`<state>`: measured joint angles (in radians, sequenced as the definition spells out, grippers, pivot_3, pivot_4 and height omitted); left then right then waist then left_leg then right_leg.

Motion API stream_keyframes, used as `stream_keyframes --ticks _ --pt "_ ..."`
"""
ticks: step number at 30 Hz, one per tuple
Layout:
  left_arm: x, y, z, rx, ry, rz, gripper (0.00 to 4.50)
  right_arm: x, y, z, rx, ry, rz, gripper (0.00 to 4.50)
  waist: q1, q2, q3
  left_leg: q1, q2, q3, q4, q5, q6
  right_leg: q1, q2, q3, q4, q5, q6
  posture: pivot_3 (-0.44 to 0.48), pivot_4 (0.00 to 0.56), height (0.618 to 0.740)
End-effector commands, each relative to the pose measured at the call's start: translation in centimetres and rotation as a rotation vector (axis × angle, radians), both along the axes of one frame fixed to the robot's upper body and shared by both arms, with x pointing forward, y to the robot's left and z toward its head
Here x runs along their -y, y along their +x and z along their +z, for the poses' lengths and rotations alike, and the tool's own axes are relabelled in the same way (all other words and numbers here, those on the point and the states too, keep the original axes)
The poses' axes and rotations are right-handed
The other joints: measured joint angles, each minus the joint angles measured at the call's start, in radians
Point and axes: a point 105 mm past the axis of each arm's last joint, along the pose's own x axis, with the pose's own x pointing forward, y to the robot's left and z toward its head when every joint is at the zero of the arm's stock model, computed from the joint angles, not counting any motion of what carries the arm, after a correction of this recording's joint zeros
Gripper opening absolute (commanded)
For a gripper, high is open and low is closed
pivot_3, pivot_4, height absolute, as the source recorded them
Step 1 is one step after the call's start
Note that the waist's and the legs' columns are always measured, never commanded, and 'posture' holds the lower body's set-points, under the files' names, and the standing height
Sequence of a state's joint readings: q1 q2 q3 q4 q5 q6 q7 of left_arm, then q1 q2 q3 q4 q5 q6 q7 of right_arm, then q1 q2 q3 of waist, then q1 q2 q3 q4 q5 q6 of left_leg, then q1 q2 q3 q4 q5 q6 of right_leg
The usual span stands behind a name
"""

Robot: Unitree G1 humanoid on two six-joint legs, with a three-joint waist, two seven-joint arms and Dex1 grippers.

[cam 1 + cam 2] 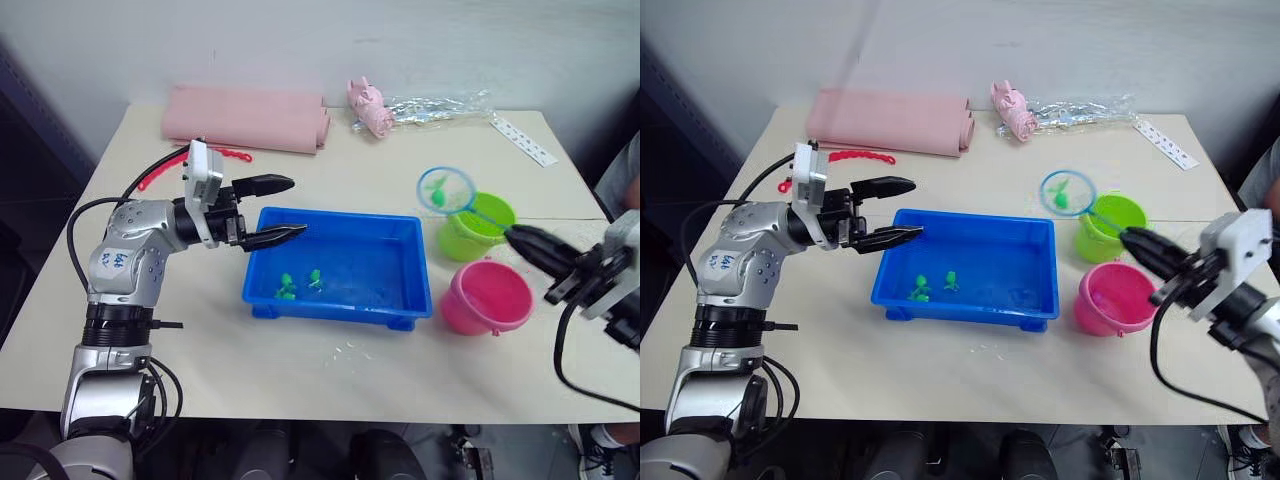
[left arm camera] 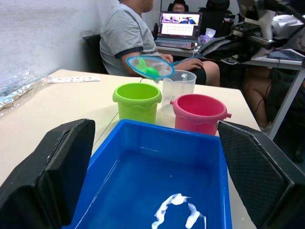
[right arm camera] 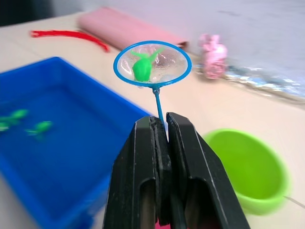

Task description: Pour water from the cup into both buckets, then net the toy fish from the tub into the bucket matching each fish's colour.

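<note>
The blue tub (image 1: 340, 214) sits mid-table with three green toy fish (image 1: 287, 288) in its water. To its right stand the lime green bucket (image 1: 458, 240) and, nearer, the pink bucket (image 1: 462, 312). My right gripper (image 1: 512, 234) is shut on the thin handle of the net (image 1: 446, 190). The hoop hangs in the air just left of the green bucket's rim, with one green fish (image 3: 142, 68) in its mesh. My left gripper (image 1: 298, 206) is open and empty over the tub's left end. The clear cup (image 2: 177, 88) stands to the right of the two buckets.
Along the far edge lie a folded pink cloth (image 1: 247, 118), a pale pink toy (image 1: 368, 106), a crinkled clear wrapper (image 1: 440, 105) and a white strip (image 1: 523, 138). A red cord (image 1: 190, 160) lies behind my left arm. A person (image 2: 128, 33) sits beyond the table's right side.
</note>
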<state>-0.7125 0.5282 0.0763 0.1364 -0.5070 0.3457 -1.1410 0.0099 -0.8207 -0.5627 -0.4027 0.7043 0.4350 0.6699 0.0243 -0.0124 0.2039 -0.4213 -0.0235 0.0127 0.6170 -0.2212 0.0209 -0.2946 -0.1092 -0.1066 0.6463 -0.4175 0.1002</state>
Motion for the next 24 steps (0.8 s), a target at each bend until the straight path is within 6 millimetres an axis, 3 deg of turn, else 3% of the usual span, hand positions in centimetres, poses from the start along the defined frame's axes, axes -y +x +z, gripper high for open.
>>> stream_keyframes --ticks 1,9,13,19,24 --pt "0.3 -0.2 -0.1 0.027 -0.016 -0.010 4.47 2.1 0.2 1.3 0.045 -0.073 -0.057 0.00 0.000 0.000 0.000 0.000 0.000 0.000 0.000 0.000 0.000 0.000 0.000 0.000 0.000 0.000 0.000 0.000 0.150 0.740" --pt "-0.1 0.1 -0.6 0.052 -0.016 -0.016 4.47 5.6 2.2 0.5 -0.021 -0.217 -0.149 0.00 -0.001 0.000 0.000 0.000 0.000 0.001 0.001 0.000 0.001 0.000 0.000 -0.001 0.000 0.000 0.000 0.000 0.150 0.740" --pt "0.0 0.1 -0.7 0.058 -0.019 -0.016 4.47 7.4 3.2 -0.2 -0.028 -0.413 -0.228 0.00 0.000 0.000 0.000 -0.001 0.000 0.001 0.001 0.000 0.001 0.000 0.000 -0.001 0.000 0.000 0.000 0.000 0.150 0.740" --pt "0.1 0.4 -1.2 0.027 -0.054 0.013 4.47 7.7 4.1 0.3 0.034 -0.552 -0.231 0.00 -0.001 0.000 0.000 -0.001 0.000 0.001 0.001 0.000 0.001 0.000 0.000 -0.001 0.000 0.000 0.000 0.000 0.150 0.740" --pt "-0.8 0.7 -2.3 0.025 0.012 0.045 4.47 8.2 4.0 -0.9 0.059 -0.730 -0.226 0.00 0.000 0.000 0.000 -0.001 0.000 0.001 0.002 0.000 0.001 0.000 0.000 -0.002 0.000 0.000 0.000 0.000 0.150 0.740"
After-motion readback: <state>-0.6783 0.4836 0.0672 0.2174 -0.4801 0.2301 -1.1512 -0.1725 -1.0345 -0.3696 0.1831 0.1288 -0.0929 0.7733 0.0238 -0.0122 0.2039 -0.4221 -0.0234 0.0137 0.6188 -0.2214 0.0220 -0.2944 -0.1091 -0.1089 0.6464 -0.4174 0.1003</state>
